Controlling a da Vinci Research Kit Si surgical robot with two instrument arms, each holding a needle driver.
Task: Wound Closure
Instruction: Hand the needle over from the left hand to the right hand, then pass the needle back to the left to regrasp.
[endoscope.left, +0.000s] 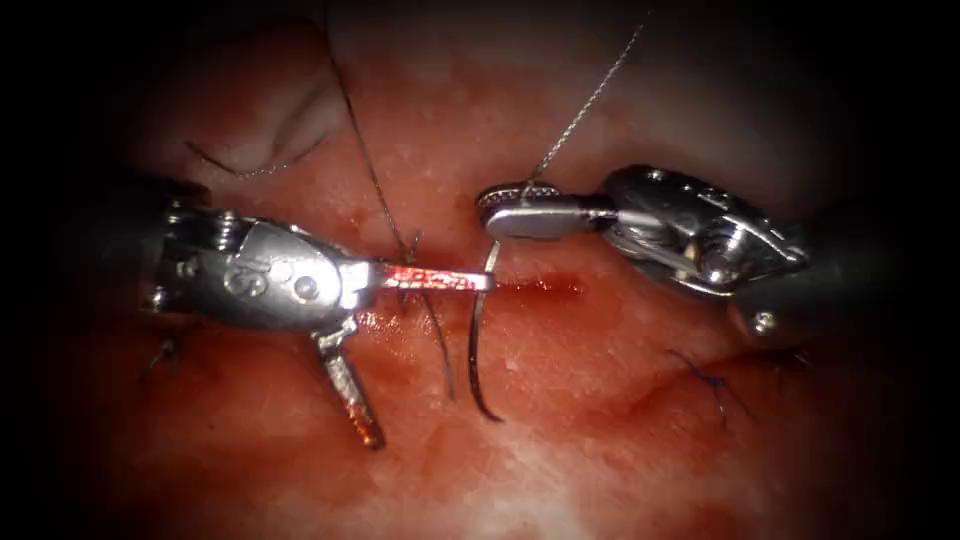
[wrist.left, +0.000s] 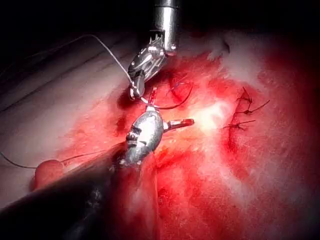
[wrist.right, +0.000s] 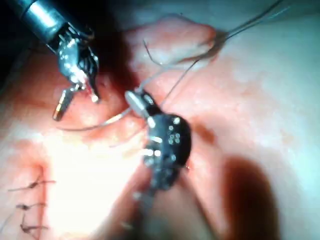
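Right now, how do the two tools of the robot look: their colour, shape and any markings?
Both are shiny silver metal. The left arm's tool has a rounded wrist block with round pins and a stamped marking, and two slim, flat jaws smeared with red fluid. The right arm's tool has a similar pinned, rounded wrist, short blunt jaws and a dark shaft.

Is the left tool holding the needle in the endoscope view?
No, the left tool has open, empty jaws; the right tool grips the needle near its end.

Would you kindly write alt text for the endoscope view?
The right arm's tool, jaws shut, holds the curved steel needle near its thread end; the needle hangs free over the red-stained pork tissue. The left arm's tool, jaws wide open, holds nothing beside it.
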